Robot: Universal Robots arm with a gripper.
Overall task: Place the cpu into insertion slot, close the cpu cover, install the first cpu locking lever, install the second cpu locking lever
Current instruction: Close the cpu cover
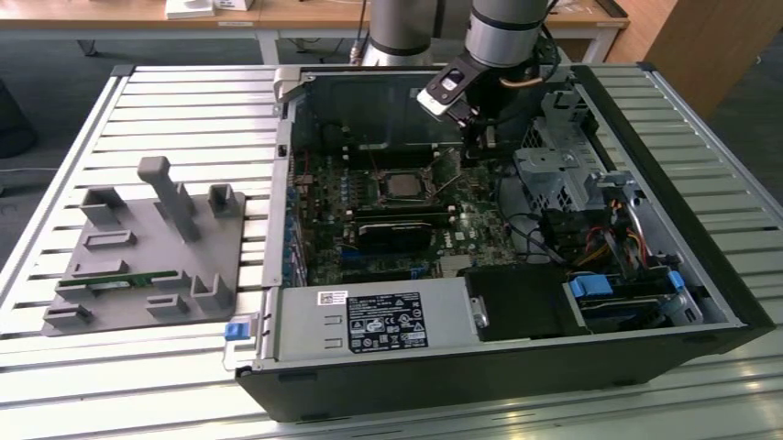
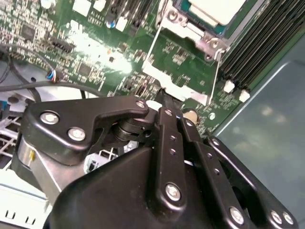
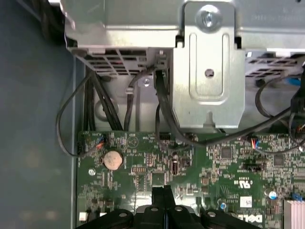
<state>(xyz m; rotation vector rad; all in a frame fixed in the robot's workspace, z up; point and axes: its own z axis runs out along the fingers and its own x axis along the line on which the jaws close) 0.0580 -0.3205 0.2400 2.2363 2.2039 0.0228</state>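
Hanging above the green circuit board, the black gripper has its fingers pressed together, empty.
The second wrist view shows the dull silver cpu seated in the shiny-rimmed insertion slot; the first wrist view, a folded steel cage.

Slatted metal table, glare at 7 o'clock, wooden desk at 12, wooden cabinet at 2, grey floor at 10 o'clock.

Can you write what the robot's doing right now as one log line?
gripper: shut, close over circuit board | cpu: seated on board, silver top up, apart from gripper
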